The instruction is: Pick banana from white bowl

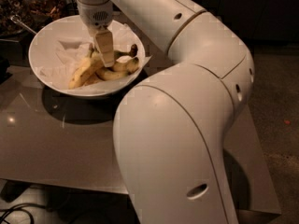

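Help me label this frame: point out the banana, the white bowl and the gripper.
banana (pixel 83 73), camera view, middle of its peel.
white bowl (pixel 49 31), camera view, bare inner wall.
gripper (pixel 103 62), camera view, its tip, low inside the white bowl.

There was one white bowl (pixel 43 43) on one tabletop (pixel 51 148), what looked like three bananas (pixel 84 71) inside, and one end effector (pixel 106 59) down among them.
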You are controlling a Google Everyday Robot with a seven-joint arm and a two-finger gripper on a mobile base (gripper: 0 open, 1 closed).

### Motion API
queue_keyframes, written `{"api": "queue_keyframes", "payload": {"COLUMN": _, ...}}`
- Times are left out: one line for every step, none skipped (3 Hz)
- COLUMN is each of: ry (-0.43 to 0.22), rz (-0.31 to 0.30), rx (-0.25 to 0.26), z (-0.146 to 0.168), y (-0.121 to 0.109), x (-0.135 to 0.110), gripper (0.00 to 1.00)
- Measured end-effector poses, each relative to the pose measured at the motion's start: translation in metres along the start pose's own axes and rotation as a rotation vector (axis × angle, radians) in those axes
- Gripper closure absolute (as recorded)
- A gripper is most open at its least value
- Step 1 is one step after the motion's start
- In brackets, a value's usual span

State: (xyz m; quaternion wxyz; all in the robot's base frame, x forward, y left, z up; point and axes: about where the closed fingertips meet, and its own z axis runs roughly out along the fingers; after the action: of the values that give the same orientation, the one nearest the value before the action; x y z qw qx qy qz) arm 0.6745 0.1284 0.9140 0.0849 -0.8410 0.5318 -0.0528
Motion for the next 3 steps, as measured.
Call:
{"api": "queue_keyframes", "payload": {"ry": 0.000, "rz": 0.001, "rx": -0.013, "z": 0.0061, "y": -0.0030, "x": -0.0056, "gripper": 0.48}}
{"api": "queue_keyframes", "payload": {"ry": -0.006, "rz": 0.011, "rx": -0.024, "z": 0.0095, "y": -0.0036, "x": -0.0058, "gripper": 0.51}}
{"api": "queue_keyframes", "payload": {"ry": -0.010, "rz": 0.021, "rx": -0.036, "z": 0.0121, "y": -0.0018, "x": -0.0034, "gripper": 0.51}}
